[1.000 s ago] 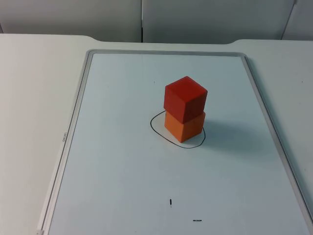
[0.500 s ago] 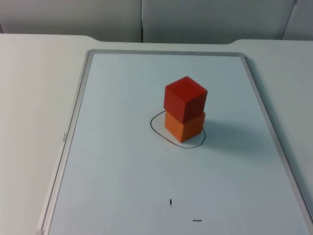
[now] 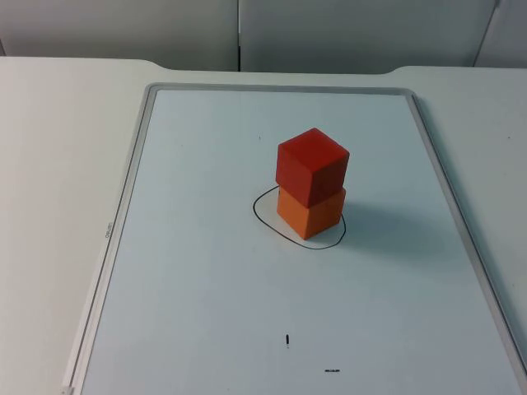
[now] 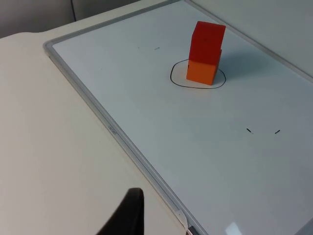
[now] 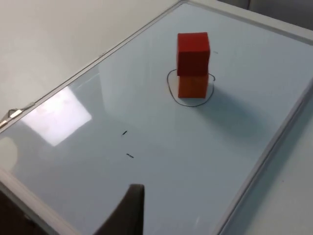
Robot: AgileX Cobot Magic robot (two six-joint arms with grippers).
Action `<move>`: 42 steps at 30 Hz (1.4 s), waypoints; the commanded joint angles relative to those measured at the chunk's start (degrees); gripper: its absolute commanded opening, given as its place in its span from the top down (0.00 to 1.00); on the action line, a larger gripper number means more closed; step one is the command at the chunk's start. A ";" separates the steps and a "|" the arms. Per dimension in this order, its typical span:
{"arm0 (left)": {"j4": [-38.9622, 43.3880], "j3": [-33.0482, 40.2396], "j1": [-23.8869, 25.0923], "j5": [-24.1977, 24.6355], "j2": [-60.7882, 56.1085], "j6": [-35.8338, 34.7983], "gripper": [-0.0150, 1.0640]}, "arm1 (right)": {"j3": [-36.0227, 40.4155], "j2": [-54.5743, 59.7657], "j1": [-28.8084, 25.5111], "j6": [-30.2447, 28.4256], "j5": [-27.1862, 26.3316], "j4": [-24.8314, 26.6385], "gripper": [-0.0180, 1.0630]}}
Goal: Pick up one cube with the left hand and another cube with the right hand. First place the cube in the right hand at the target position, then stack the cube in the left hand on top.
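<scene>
My red cube (image 3: 311,165) sits on the orange cube (image 3: 310,211) mid-frame. Both claws wait away; they're empty, but can't tell if they're open or closed. I'd keep clear.

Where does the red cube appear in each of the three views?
Top view: red cube stacked on the orange cube, right of the whiteboard's centre.
Left wrist view: red cube atop the stack.
Right wrist view: red cube likewise.
Shared landmark: the drawn circle around the stack.

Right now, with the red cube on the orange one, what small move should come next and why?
Probably none beyond keeping both arms back: the red wooden cube sits squarely on the orange wooden cube inside the black drawn circle, so the stack looks finished.
</scene>
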 commanded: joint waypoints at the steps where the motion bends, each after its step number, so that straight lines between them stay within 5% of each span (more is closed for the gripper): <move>1: -0.18 0.34 -0.40 -0.33 -0.28 -0.33 0.01 | 0.47 -0.22 -6.57 -0.32 -0.83 0.33 0.02; 14: -0.18 0.34 -0.40 -0.33 -0.28 -0.33 0.01 | 0.47 -0.22 -29.77 -0.32 -0.83 0.33 0.02; 27: -0.18 0.34 1.79 -0.33 -0.28 -0.35 0.01 | 0.47 -0.22 -31.19 -0.32 -0.83 0.33 0.02; 42: -0.18 0.34 28.38 -0.33 -0.28 -0.35 0.01 | 0.47 -0.22 -31.19 -0.32 -0.83 0.33 0.02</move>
